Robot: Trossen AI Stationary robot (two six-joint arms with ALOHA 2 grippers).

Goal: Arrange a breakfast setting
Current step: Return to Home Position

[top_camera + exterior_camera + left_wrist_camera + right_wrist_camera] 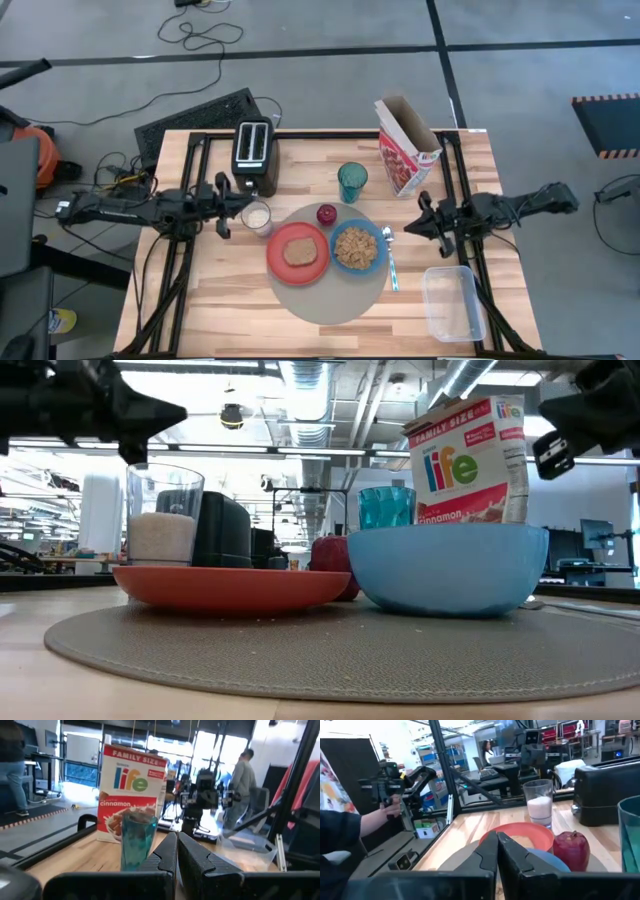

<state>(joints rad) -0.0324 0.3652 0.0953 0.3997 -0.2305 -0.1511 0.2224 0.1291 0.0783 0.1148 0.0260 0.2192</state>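
Note:
The round grey-beige mat (330,290) lies on the table's middle. On it rest the red-orange plate (297,252) with the toast slice (299,253), the blue bowl (358,248) with cereal, and the spoon (390,256) at its right edge. The small red fruit (327,214) sits at the mat's far edge. The teal tumbler (352,182) stands behind it. The small clear glass (258,217), holding something white, stands left of the plate. My left gripper (246,198) is shut, above the table just left of the glass. My right gripper (412,228) is shut, right of the spoon.
The black toaster (254,153) stands at the far left. The red-and-white cereal box (405,148), open at the top, stands at the far right. A clear plastic container (450,302) lies at the near right. People show in the room beyond the table.

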